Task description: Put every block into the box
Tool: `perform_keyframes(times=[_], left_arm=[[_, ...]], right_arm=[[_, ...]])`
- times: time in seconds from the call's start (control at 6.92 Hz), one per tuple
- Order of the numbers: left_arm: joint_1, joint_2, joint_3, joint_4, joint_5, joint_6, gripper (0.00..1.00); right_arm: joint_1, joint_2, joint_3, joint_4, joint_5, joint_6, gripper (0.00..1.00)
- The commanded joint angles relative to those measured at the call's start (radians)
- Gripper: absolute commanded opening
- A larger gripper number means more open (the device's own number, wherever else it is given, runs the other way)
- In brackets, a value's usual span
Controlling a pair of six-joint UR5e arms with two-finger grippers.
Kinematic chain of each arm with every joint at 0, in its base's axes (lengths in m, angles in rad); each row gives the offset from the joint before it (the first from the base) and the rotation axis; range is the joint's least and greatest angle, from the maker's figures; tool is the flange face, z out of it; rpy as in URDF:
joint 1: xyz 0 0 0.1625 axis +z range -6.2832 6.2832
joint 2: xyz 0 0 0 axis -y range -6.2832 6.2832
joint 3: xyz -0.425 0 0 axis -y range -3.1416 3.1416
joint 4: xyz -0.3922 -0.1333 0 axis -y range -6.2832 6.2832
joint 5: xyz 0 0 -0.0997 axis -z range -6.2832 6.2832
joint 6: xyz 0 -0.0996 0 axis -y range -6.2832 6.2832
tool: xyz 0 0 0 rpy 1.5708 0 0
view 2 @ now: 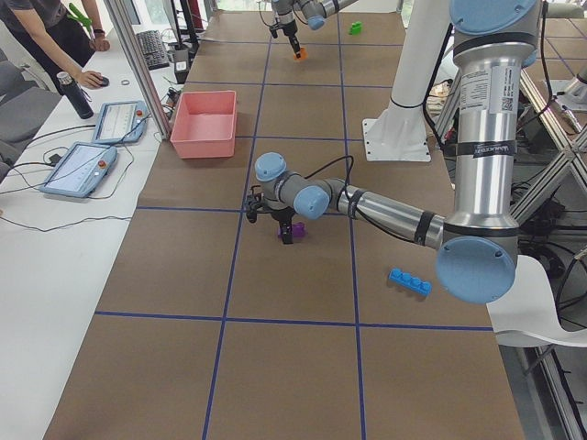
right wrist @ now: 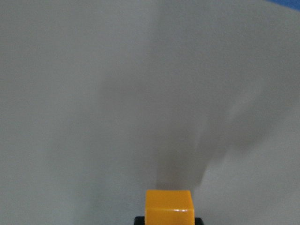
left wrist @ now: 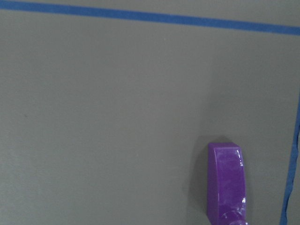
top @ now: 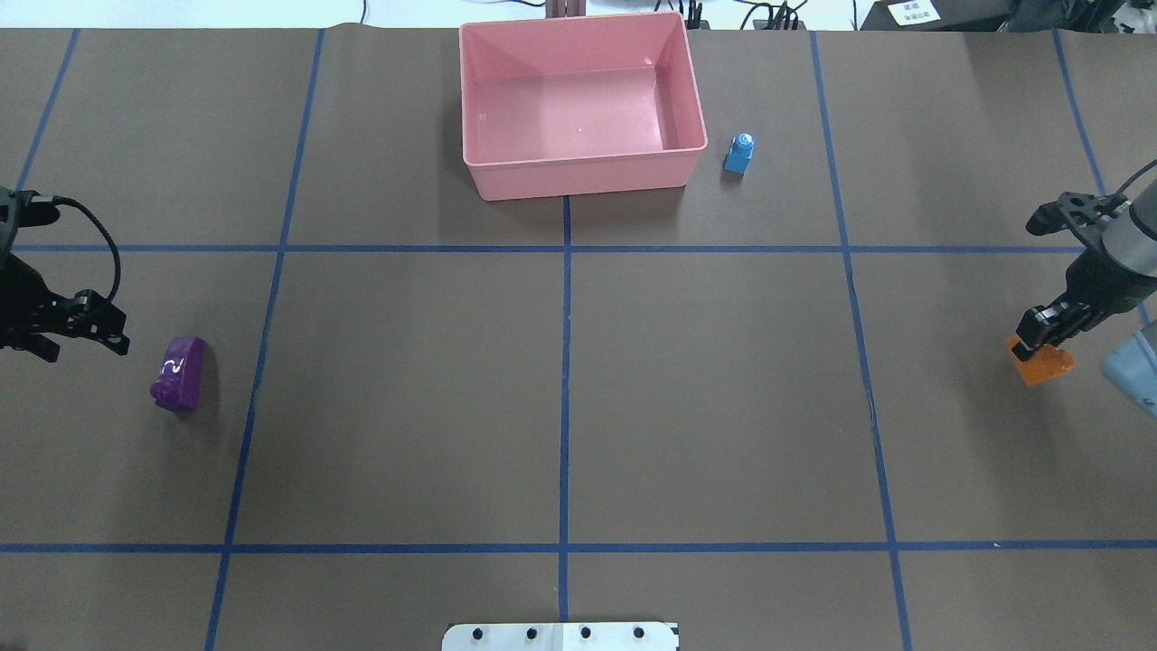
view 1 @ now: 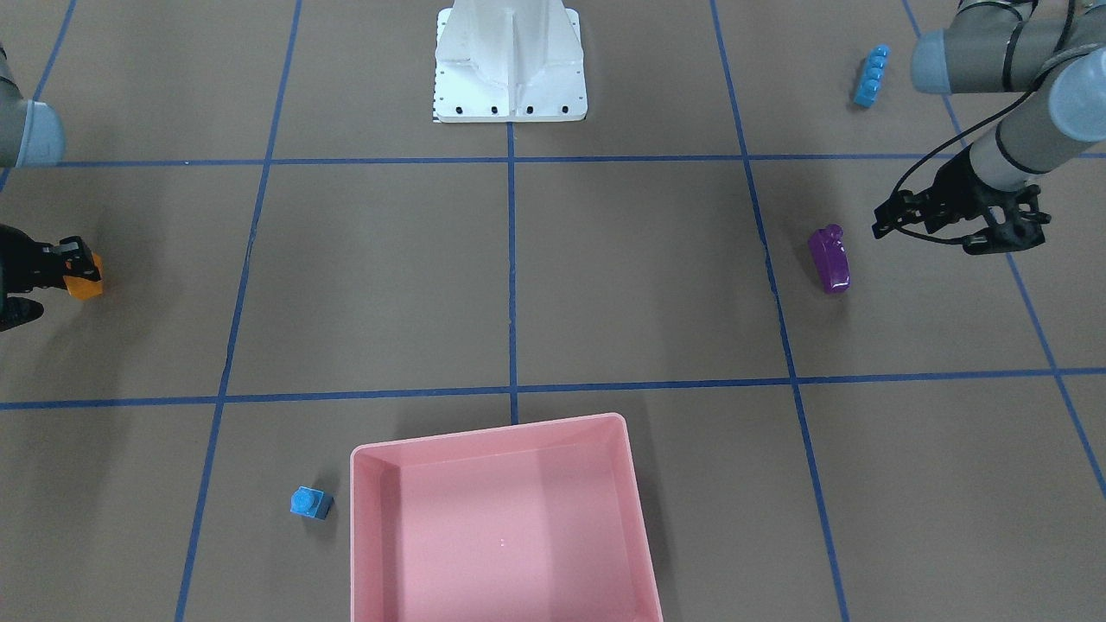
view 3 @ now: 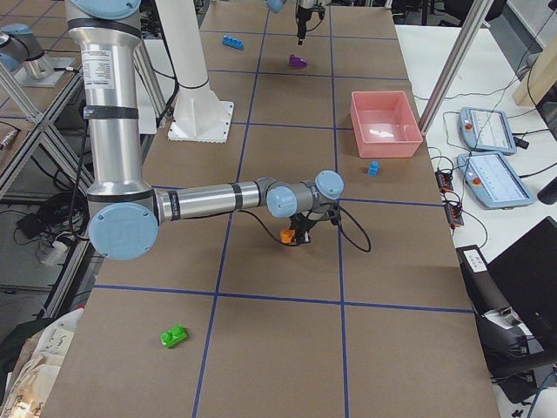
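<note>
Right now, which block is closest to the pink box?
The small blue block, sitting just beside the box; every other block lies much farther away.

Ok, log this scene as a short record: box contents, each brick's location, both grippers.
box: large shallow pink plastic tray, nothing inside
small blue plastic brick: on table beside tray, not touching
glossy purple plastic brick: on table next to left gripper, not gripped
orange plastic brick: held by right gripper
long blue four-stud brick: on table, robot's left side
green two-stud brick: on table, robot's right side
left gripper state: open
</note>
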Motion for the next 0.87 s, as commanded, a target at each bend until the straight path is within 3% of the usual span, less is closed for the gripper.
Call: perform_keyframes(times=[0.0, 0.29, 0.43, 0.58, 0.72], left_arm=[[0.090, -0.049, 0.039, 0.000, 0.045, -0.072, 0.87], [0.102, -0.111, 0.112, -0.002, 0.047, -0.070, 0.86], [0.114, -0.115, 0.120, -0.002, 0.053, -0.073, 0.73], [0.124, -0.115, 0.120, -0.002, 0.053, -0.074, 0.31], [0.128, -0.115, 0.119, -0.002, 0.053, -0.072, 0.19]], right_arm=[[0.001, 0.181, 0.044, -0.038, 0.002, 0.249, 0.00], [0.000, 0.469, -0.067, -0.104, 0.000, 0.447, 0.00], [-0.015, 0.621, -0.182, -0.093, -0.006, 0.571, 0.00], [-0.040, 0.759, -0.315, -0.086, -0.018, 0.651, 0.00], [-0.066, 0.901, -0.464, -0.037, -0.085, 0.751, 0.00]])
